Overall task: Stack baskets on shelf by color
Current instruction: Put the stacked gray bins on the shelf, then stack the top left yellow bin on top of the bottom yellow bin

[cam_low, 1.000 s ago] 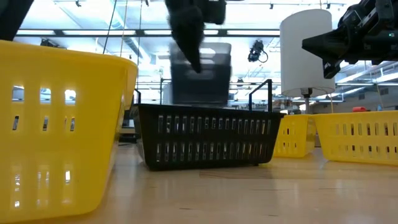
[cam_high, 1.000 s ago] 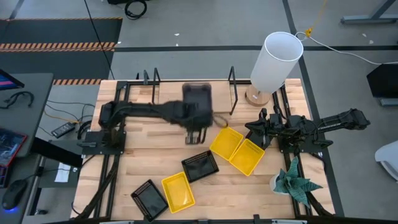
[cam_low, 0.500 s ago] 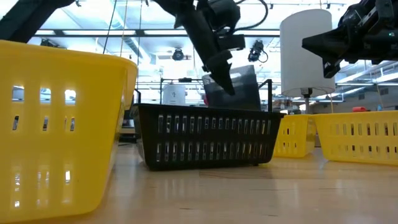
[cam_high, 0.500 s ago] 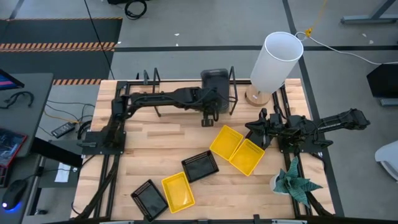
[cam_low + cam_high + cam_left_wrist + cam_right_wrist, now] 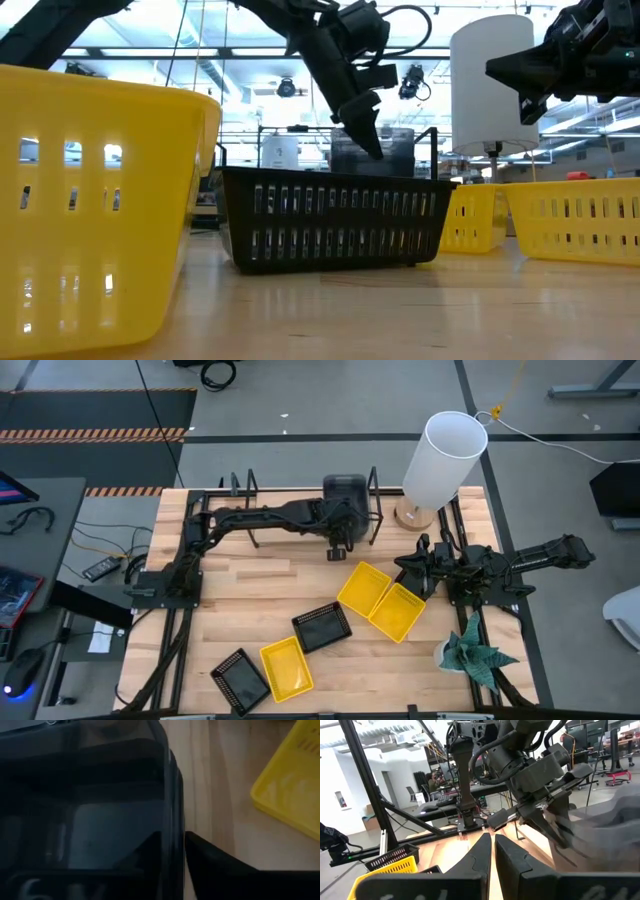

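Dark grey plastic basket [image 5: 345, 493] parked on the light-wood shelf board [image 5: 290, 502] at the back.

My left gripper [image 5: 339, 543] is opening at its front wall; my right gripper [image 5: 407, 566] waits pinched closed by the yellow bins [image 5: 381, 600].

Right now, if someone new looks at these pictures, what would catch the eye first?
First, the left claw at the table's far edge, opening on a dark grey basket at the shelf. Next, the two yellow baskets lying side by side mid-table, then the tall white cylinder at the far right corner.
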Robot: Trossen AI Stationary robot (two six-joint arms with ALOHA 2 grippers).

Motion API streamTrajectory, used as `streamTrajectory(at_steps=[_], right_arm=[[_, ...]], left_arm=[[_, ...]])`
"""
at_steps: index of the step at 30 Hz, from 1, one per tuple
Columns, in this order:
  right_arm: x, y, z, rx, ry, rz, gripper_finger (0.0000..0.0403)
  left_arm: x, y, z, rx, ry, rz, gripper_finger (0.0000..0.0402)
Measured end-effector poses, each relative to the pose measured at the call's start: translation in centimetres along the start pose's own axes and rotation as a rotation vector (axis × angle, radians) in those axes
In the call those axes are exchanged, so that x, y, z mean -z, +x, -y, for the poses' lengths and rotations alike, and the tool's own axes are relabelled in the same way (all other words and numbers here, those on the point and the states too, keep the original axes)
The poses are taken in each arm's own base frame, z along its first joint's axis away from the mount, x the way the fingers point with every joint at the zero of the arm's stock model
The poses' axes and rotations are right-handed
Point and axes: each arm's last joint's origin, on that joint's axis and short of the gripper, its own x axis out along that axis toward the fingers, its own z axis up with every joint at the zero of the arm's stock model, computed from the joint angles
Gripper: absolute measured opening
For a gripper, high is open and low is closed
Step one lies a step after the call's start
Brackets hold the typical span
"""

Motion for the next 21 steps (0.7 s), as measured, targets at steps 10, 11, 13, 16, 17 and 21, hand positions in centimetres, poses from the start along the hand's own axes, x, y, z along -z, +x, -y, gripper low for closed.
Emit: streamTrajectory(at_steps=[10,11,13,16,17,21], right_arm=[[0.0,0.0,0.0,0.000,0.000,0.000,0.0028],[0.0,0.0,0.0,0.000,0.000,0.000,0.0028],[0.0,0.0,0.0,0.000,0.000,0.000,0.0028],[0.0,0.0,0.0,0.000,0.000,0.000,0.0028],[0.0,0.0,0.0,0.000,0.000,-0.001,0.0028],[0.0,0.0,0.0,0.000,0.000,0.000,0.0028]], left_arm=[[-0.2,-0.1,0.1,-0.084,0.018,-0.006,0.0197],[-0.3,-0.1,0.1,-0.081,0.016,-0.004,0.0199],[-0.4,-0.1,0.3,-0.066,0.012,0.009,0.0200],[-0.9,-0.5,0.7,-0.064,0.026,0.035,0.0194],[-1.2,-0.8,0.8,-0.070,0.039,0.048,0.0191],[-3.0,-3.2,0.8,-0.108,0.038,0.134,0.0185]])
